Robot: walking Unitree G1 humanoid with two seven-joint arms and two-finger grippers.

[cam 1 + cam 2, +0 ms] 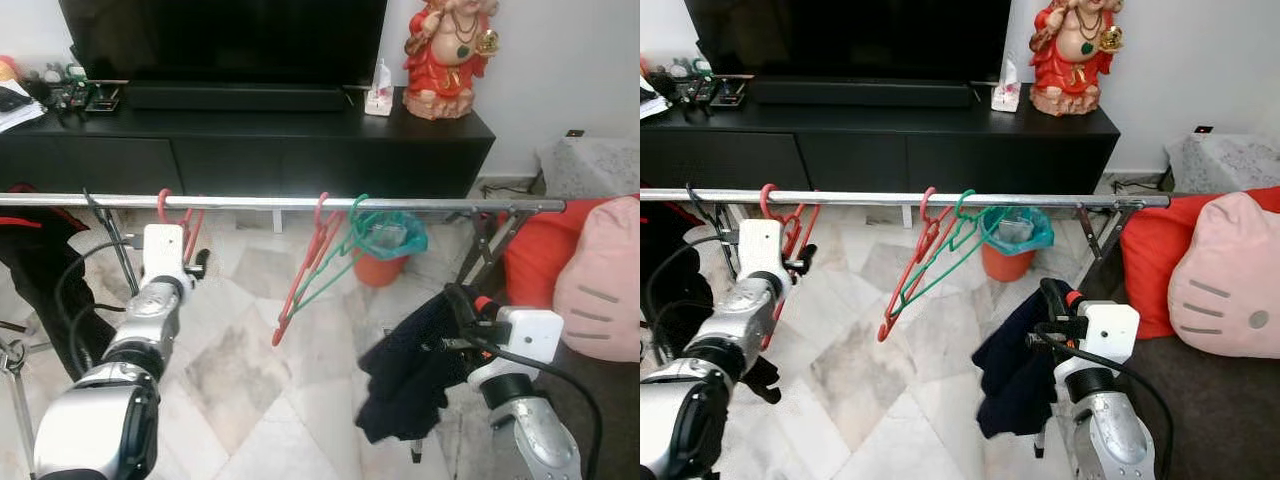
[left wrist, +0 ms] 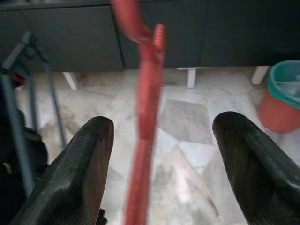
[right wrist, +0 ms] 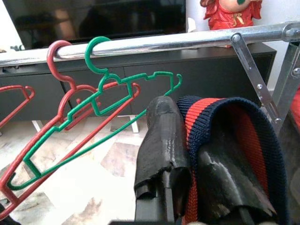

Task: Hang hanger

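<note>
i see a thin red plastic hanger (image 2: 149, 117) hooked on the round chrome rail (image 1: 280, 203), hanging between the spread, released fingers of my left tool (image 2: 161, 173), not touching either blunt black finger. farther along the rail a second red hanger (image 1: 305, 270) and a slim green hanger (image 3: 101, 119) dangle side by side, both tilted. my right tool (image 3: 192, 164) is clenched on a dark garment (image 1: 415, 365) with a ribbed navy-and-red knit edge, held low, just below the rail. the floor (image 1: 240, 360) is pale marble tile. behind the rail stands a long matte black tv cabinet (image 1: 250, 140) with a glossy red figurine (image 1: 448, 55), and an orange bin with a teal liner (image 1: 385, 245) sits on the floor.
</note>
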